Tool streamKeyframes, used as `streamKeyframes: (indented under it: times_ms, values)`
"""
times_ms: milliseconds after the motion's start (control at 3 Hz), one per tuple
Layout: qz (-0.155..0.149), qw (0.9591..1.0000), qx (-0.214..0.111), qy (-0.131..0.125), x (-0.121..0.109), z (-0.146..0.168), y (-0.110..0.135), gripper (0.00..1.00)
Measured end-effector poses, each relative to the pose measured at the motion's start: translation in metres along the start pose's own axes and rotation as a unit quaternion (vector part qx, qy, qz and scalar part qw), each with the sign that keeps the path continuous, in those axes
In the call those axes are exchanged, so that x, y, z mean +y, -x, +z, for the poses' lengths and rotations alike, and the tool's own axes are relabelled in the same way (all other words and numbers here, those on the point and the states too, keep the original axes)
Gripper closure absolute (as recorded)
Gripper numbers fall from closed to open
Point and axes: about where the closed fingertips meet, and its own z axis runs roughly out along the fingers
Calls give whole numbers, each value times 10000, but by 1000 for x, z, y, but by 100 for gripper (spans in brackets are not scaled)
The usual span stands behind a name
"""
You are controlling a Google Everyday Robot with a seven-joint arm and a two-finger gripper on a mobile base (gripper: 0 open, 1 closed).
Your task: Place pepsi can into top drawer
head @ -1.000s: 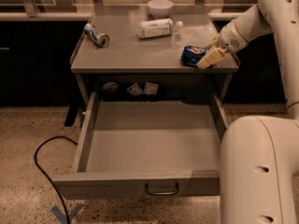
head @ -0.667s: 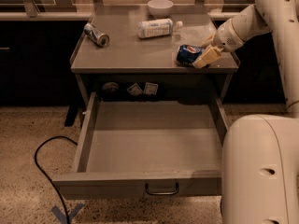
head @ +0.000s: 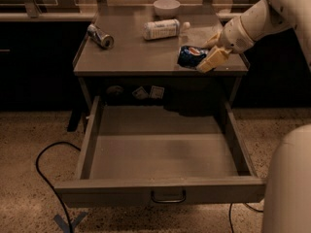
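Note:
The blue pepsi can (head: 188,56) is held on its side in my gripper (head: 203,58), just above the front right part of the grey table top (head: 136,52). The gripper's cream fingers (head: 212,60) are shut on the can's right end. My arm reaches in from the upper right. The top drawer (head: 160,191) is pulled fully open below the table top, with its dark loop handle (head: 168,197) at the centre of the front panel. Nothing lies inside the drawer.
On the table top lie a silver-grey can (head: 100,36) at the left, a white bottle (head: 162,29) on its side and a white bowl (head: 166,7) at the back. A black cable (head: 46,166) runs over the floor at the left. My robot body (head: 289,183) stands at the lower right.
The gripper and the pepsi can have moved left and a little forward over the table's front right edge. The drawer and the other objects have not moved.

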Motion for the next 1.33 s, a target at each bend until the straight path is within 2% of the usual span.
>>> streamKeyframes:
  times_ms: [333,667,1000,1333]
  values:
    - [-106,9999,-24,132,38,-2,17,100]
    - [-33,9989,35,460,82,15,16,100]
    - [69,9970,263,720,123,27,11,100]
    - [69,9970,264,722,123,28,11,100]
